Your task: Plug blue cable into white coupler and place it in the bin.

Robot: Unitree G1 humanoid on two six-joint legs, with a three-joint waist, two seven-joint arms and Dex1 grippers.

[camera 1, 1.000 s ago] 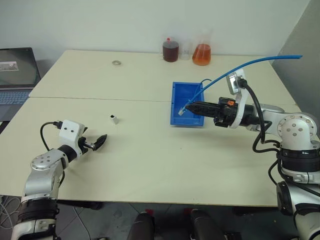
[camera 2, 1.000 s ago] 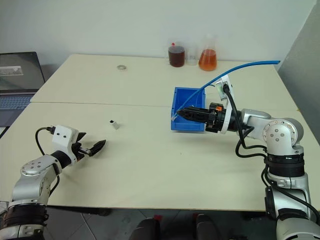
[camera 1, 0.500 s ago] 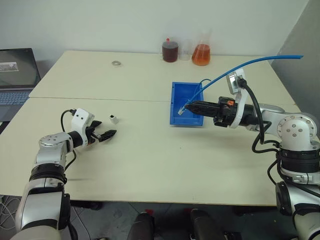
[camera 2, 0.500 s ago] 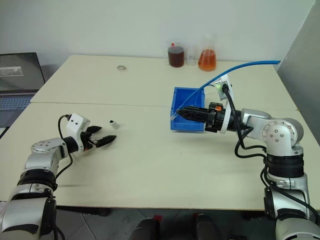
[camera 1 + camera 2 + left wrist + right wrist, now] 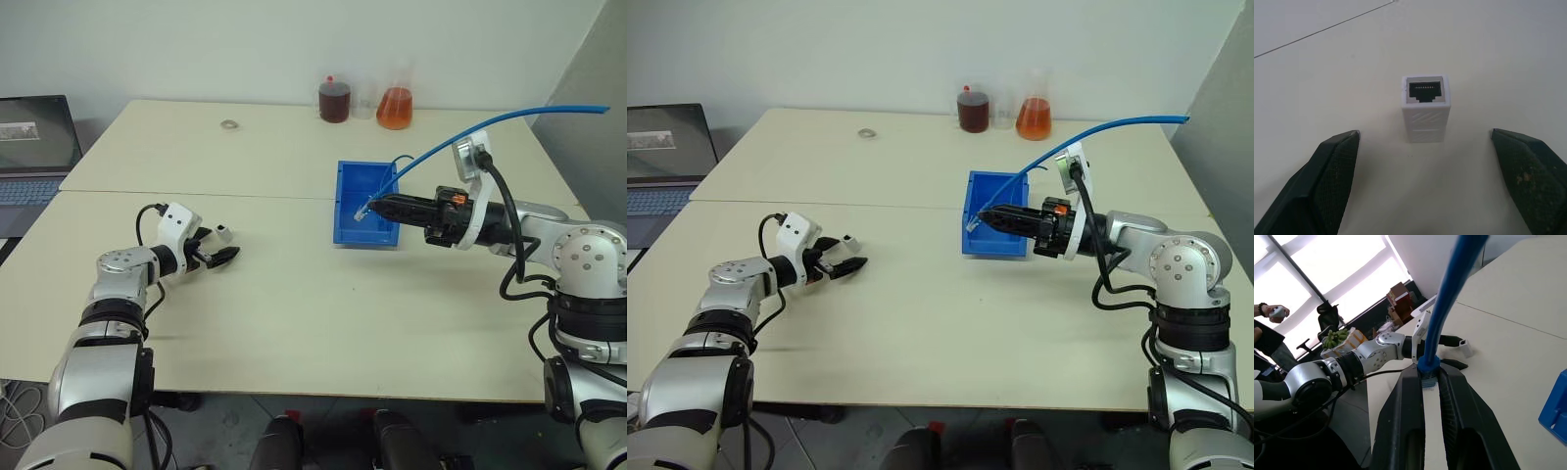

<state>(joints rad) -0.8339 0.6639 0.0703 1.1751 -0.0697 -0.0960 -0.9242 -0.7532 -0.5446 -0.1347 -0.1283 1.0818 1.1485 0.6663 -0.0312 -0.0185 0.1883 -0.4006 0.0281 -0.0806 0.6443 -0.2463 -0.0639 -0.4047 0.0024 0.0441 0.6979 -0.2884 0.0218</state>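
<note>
Left end effector (image 5: pixel 221 257) spread wide, white coupler (image 5: pixel 1426 108) upright on counter (image 5: pixel 294 313) between its fingertips, untouched. Right end effector (image 5: pixel 376 208) clamps blue cable (image 5: pixel 460 130) plug over bin (image 5: pixel 355 186).

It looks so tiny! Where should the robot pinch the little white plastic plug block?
Probably across the two flat long sides of the small white boxy plastic coupler, with the open left gripper closing from either side. It stands upright between the fingers with its dark socket on top, which should stay uncovered.

Even, bright indoor light with soft shadows; windows (image 5: pixel 1327 279) glare white in the right wrist view.
</note>
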